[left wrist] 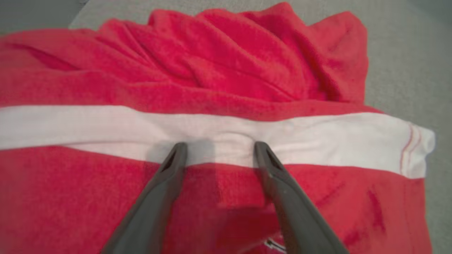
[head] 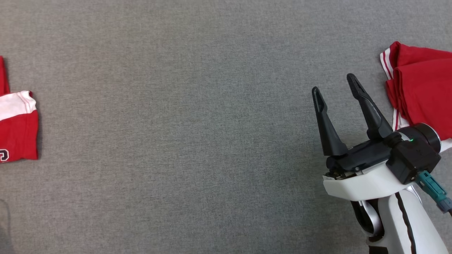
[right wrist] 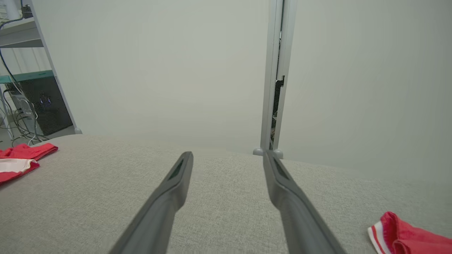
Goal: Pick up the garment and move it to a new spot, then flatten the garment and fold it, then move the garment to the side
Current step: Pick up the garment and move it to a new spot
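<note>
Left gripper (left wrist: 219,150) apart, tips just above the white band (left wrist: 317,141) of the red garment (left wrist: 229,70) at the left edge of the surface (head: 197,123): lower straight, pinch band with layers beneath, lift slowly, with right gripper (head: 333,83), likewise apart and empty, waiting beside the second garment (head: 423,88).

White forearm (head: 423,229), black two-fingered right hand (head: 333,83), teal connector (head: 432,188).
</note>
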